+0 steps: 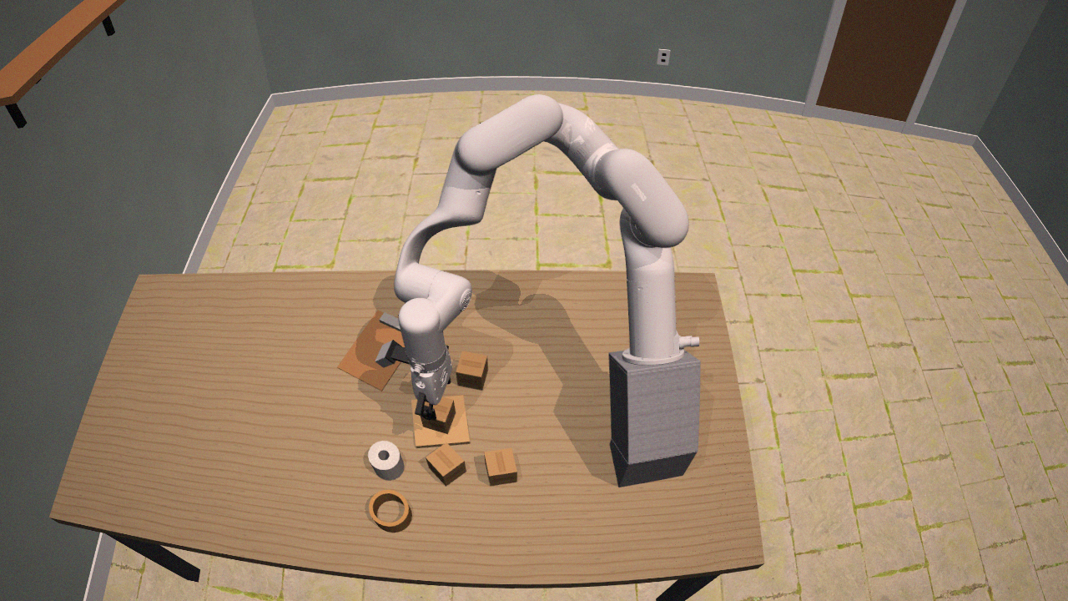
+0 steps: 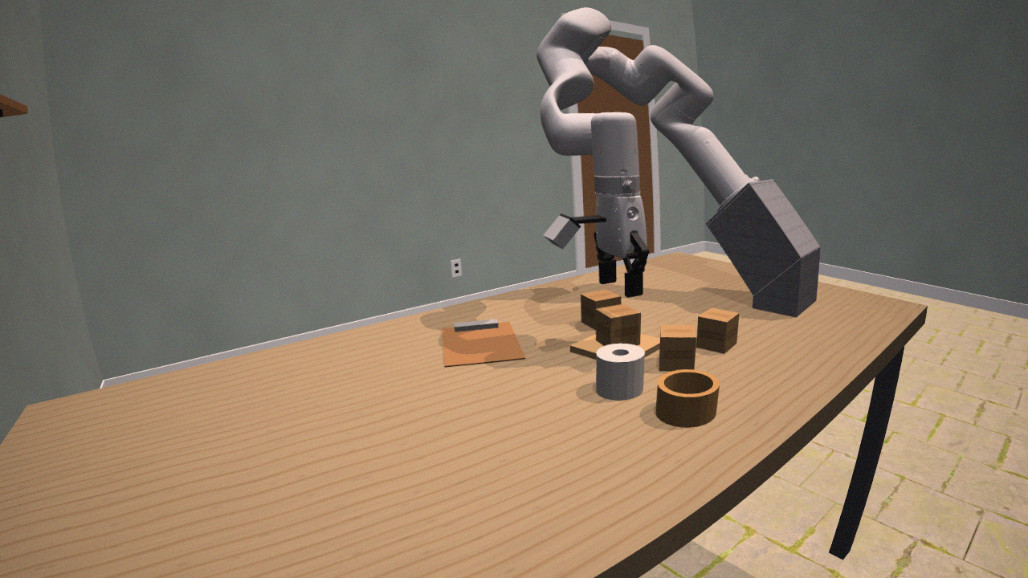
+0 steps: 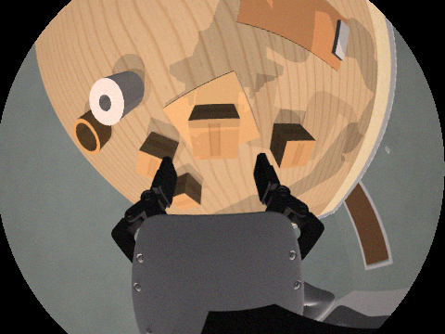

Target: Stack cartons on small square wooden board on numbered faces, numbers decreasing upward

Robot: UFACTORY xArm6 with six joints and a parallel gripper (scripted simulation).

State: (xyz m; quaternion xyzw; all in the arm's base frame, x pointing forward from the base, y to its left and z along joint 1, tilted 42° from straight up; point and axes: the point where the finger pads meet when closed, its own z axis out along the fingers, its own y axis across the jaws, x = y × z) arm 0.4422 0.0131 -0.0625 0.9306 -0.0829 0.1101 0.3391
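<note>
One carton (image 1: 440, 413) stands on the small square wooden board (image 1: 440, 433); it also shows in the exterior view (image 2: 618, 323) and in the wrist view (image 3: 214, 130). My gripper (image 2: 622, 276) is open and empty. It hangs a little above this carton without touching it, and shows in the wrist view (image 3: 213, 170) too. A second carton (image 1: 471, 368) sits on the table just behind the board. Two more cartons (image 1: 445, 463) (image 1: 500, 465) lie on the table in front of the board. No numbers are visible.
A grey-white cylinder (image 1: 385, 457) and a brown ring (image 1: 389, 509) stand in front of the board to the left. A larger flat orange mat (image 1: 370, 351) (image 2: 475, 324) with a small grey bar lies behind left. The robot base (image 1: 655, 415) stands to the right.
</note>
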